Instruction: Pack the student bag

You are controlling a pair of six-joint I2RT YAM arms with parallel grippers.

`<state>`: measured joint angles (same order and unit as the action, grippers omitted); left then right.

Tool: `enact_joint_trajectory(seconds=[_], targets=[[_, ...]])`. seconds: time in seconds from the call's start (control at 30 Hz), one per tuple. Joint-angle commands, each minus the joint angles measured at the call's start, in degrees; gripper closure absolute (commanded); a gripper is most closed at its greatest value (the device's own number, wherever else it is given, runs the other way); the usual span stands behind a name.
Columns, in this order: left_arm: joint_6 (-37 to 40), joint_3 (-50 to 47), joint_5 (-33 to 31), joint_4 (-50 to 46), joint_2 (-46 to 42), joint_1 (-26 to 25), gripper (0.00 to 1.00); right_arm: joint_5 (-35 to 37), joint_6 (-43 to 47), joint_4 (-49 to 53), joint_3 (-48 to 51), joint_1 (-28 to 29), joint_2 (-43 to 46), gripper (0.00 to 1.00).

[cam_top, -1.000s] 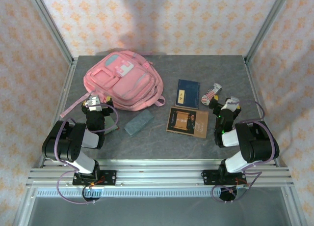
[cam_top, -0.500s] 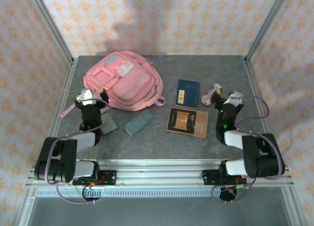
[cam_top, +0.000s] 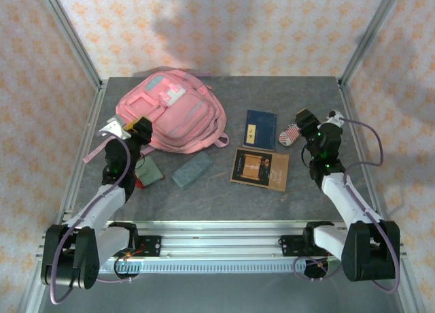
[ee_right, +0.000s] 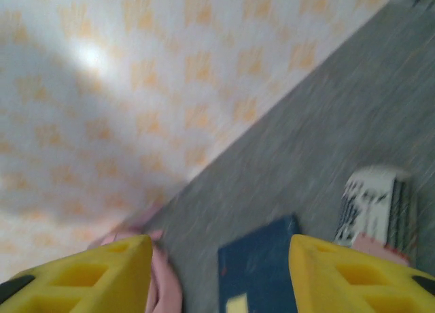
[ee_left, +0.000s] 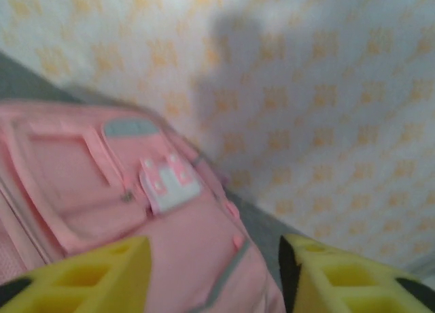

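Blurred wallpaper backs the cropped student bag; left hand and right hand gape empty.

A grey surface fills the middle of the overhead frame, backed by white walls patterned in orange. Right of centre lies a navy blue book, with a brown book just below it. A striped sock lies just right of the navy one. Left of the brown book a grey-blue pouch lies tilted. Further left is a flat green item, partly hidden.
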<state>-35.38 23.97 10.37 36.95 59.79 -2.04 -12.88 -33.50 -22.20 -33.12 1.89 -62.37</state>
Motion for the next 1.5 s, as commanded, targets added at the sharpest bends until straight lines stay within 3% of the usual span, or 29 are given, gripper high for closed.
enact_joint_trajectory(seconds=[0.0, 0.2, 0.47, 1.03, 1.1, 1.23, 1.27, 1.37, 1.47], targets=[[-3.1, 2.8, 6.1, -16.0, 0.3, -2.8, 0.55, -13.9, -3.2, 3.7, -2.2, 1.5, -3.0, 0.45], [-7.0, -0.4, 3.1, -23.9, -1.1, -7.3, 0.55, -16.6, -1.3, 6.1, -10.1, 9.2, -15.7, 0.44], [-8.8, -3.8, -0.5, -26.7, -7.0, -7.4, 0.38, -15.1, -3.4, 4.1, -19.3, 21.1, -31.8, 0.35], [-12.2, -3.1, 1.5, -21.6, 3.9, -7.4, 0.33, -20.7, -10.0, 7.4, -49.2, 22.7, -65.5, 0.34], [-12.4, -2.5, 2.1, -20.8, 6.1, -7.4, 0.33, -21.6, -10.4, 7.5, -51.2, 23.2, -67.4, 0.39], [-13.2, -1.2, 2.7, -18.9, 10.4, -7.4, 0.33, -23.4, -11.1, 7.2, -52.7, 23.5, -68.3, 0.81], [-13.2, -0.7, 2.9, -18.7, 11.4, -7.4, 0.33, -23.4, -11.3, 6.7, -52.2, 23.4, -67.4, 0.88], [-13.5, 0.9, 3.8, -18.2, 14.3, -7.4, 0.34, -22.5, -12.4, 4.9, -49.6, 23.4, -62.6, 0.98], [-13.9, 2.7, 4.8, -18.0, 16.6, -7.4, 0.37, -22.4, -16.0, 2.6, -46.7, 22.9, -56.4, 1.0]])
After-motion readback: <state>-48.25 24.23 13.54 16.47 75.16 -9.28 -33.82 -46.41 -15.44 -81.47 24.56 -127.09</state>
